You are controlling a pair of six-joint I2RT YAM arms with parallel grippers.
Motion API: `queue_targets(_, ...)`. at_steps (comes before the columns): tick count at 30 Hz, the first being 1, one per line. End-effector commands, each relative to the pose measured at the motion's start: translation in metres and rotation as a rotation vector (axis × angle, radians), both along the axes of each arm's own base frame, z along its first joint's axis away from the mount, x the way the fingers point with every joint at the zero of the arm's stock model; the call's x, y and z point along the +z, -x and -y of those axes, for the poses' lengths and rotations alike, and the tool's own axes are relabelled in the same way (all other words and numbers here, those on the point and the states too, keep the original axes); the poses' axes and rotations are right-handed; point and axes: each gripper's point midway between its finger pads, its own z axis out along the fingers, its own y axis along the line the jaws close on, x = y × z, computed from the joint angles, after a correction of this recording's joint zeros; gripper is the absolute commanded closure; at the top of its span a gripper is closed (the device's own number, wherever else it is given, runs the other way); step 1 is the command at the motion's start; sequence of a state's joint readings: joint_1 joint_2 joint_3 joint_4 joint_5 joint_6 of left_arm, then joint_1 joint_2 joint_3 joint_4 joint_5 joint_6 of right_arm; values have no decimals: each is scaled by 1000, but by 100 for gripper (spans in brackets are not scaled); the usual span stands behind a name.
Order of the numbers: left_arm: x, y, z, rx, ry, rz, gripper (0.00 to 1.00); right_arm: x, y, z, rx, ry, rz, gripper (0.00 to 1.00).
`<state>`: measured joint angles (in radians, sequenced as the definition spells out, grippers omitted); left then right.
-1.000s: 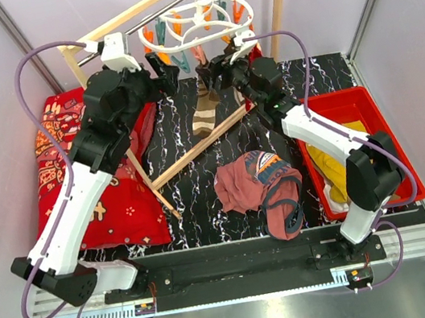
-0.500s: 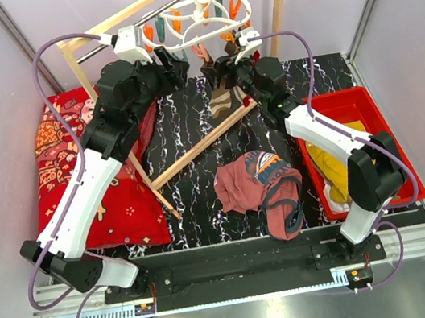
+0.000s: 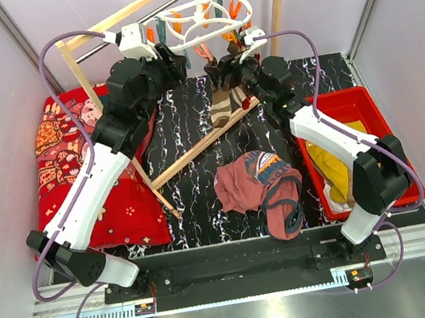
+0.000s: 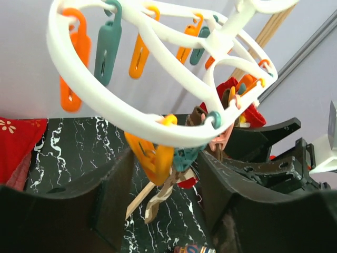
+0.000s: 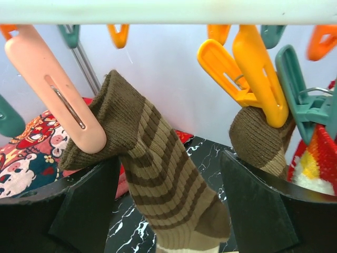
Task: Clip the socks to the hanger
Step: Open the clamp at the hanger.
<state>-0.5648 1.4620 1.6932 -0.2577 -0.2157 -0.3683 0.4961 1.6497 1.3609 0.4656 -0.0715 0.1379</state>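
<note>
The white hanger [image 3: 203,12] hangs from the rack rail, its ring [image 4: 95,89] carrying orange and teal pegs. My left gripper [image 3: 177,60] is raised to its near rim. In the left wrist view the jaws [image 4: 168,195] stand apart on either side of an orange peg [image 4: 152,158] and a teal peg [image 4: 185,158]; whether they touch I cannot tell. A brown-and-tan striped sock [image 3: 222,104] hangs from a pink peg [image 5: 52,89]. It dangles loose between the fingers of my open right gripper [image 5: 168,211]. A second brown sock cuff [image 5: 258,139] sits under an orange peg [image 5: 255,68].
A red bin [image 3: 357,94] at the right holds mustard yellow socks [image 3: 332,167]. A rust-maroon garment [image 3: 258,188] lies mid-table. A red cartoon-print cushion [image 3: 76,173] lies at the left. The wooden rack's lower bar [image 3: 194,147] crosses under the hanger.
My left arm has moved slightly right to the hanger's rim, and its jaws have narrowed. The hanger has shifted right and turned. The right gripper has followed slightly, still open.
</note>
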Motion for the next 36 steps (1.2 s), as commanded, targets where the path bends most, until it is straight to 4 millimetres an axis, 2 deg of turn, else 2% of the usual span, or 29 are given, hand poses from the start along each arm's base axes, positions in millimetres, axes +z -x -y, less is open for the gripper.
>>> queue_targets(1,16,-11,-6,55,30,72,48,32,14,9,11,-28,65,16)
queue_targets(10,9,-15,-2,49,15,60,69,38,27,7,59,-15,83,16)
queue_targets(12,10,-11,-2,39,14,62,75,44,37,6,89,-8,93,16)
queue_targets(16,11,-1,-1,19,14,60,80,54,56,5,148,8,106,16)
queue_targets(20,14,13,-4,6,22,62,83,71,86,7,216,15,134,17)
queue_targets(24,18,23,-2,-17,22,64,84,82,116,0,336,27,170,17)
queue_targets(27,22,31,-1,-30,26,66,84,90,131,-4,401,27,185,18)
queue_targets(33,27,43,0,-50,38,64,85,94,151,-21,563,38,186,23)
queue_targets(35,28,46,0,-56,42,63,85,86,148,-28,601,49,164,25)
queue_targets(36,28,46,0,-57,44,62,85,88,150,-31,627,51,169,26)
